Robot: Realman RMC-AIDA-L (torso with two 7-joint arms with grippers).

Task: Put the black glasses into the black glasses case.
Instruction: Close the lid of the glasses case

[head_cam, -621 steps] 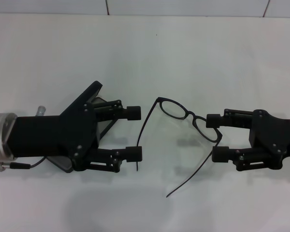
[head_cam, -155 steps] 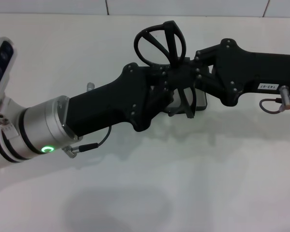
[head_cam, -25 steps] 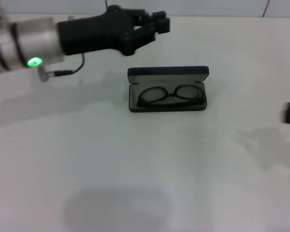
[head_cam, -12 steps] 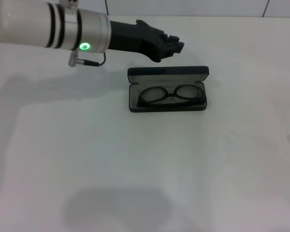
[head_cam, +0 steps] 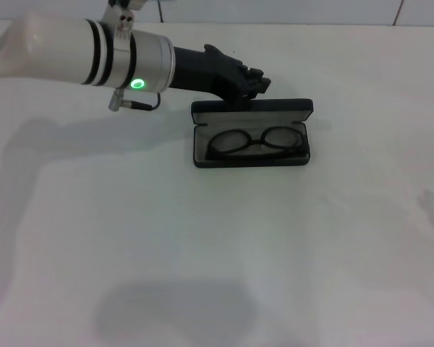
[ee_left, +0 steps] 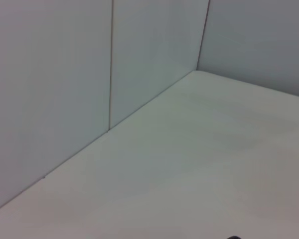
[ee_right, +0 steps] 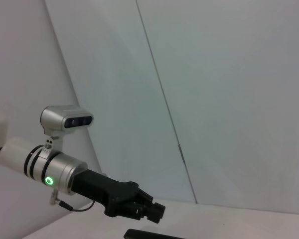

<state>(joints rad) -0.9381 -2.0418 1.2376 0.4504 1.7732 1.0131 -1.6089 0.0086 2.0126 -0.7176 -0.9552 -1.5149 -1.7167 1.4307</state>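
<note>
The black glasses (head_cam: 257, 142) lie folded inside the black glasses case (head_cam: 251, 134), lenses flat on the grey lining. The case sits open on the white desk (head_cam: 217, 246), lid standing upright along its far edge. The placing itself looks done; the step in hand is probably closing the lid.

The left gripper (head_cam: 254, 82) hangs just behind the lid's far edge, near its left half, reaching in from the robot's left. Its fingers look drawn narrow and hold nothing. Whether they touch the lid — cannot tell from the head view. The right wrist view shows the same gripper (ee_right: 152, 211) just above the lid's edge. The right gripper is out of sight.

To do it well:
- Push from behind, near the lid's middle rather than one end, so the case does not twist on the desk.
- Go slowly — the unheld case may slide toward the robot instead of shutting.
- Check that no temple arm stands above the rim.
</note>
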